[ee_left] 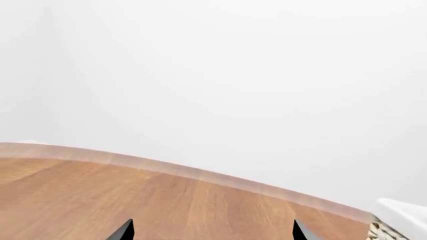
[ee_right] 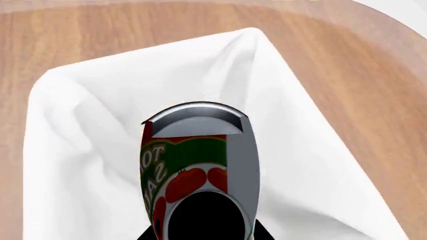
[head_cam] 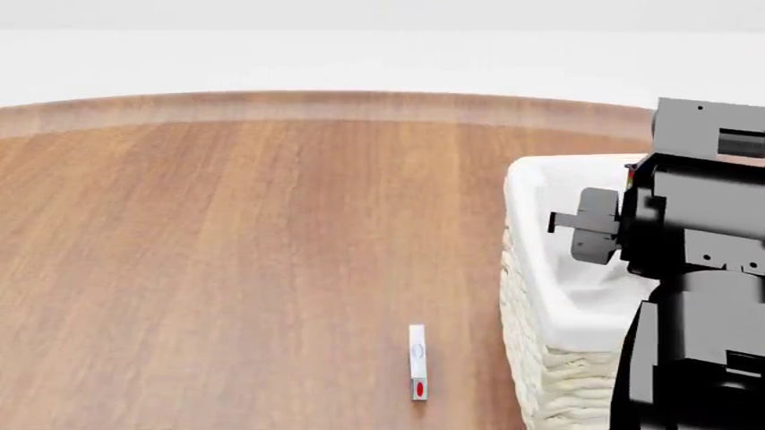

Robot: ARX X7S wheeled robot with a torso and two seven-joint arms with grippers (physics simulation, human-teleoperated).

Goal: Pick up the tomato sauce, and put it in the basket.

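- Table (head_cam: 239, 251): smooth, matt wood grain.
- Basket (head_cam: 562, 376): rough cream wicker with soft white cloth liner (ee_right: 87, 125).
- Tomato sauce (ee_right: 197, 165): shiny metal tin with glossy label.

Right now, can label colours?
Red and green, with red tomatoes, on the can; clearest in the right wrist view.

**The can is over the basket**

The tomato sauce (ee_right: 193, 165) is a small tin can with a red and green label, red tomatoes on it and a silver top; it hangs over the white cloth inside the basket (ee_right: 87, 125); the basket (head_cam: 538, 296) is cream and woven, at 4 o'clock on the table.
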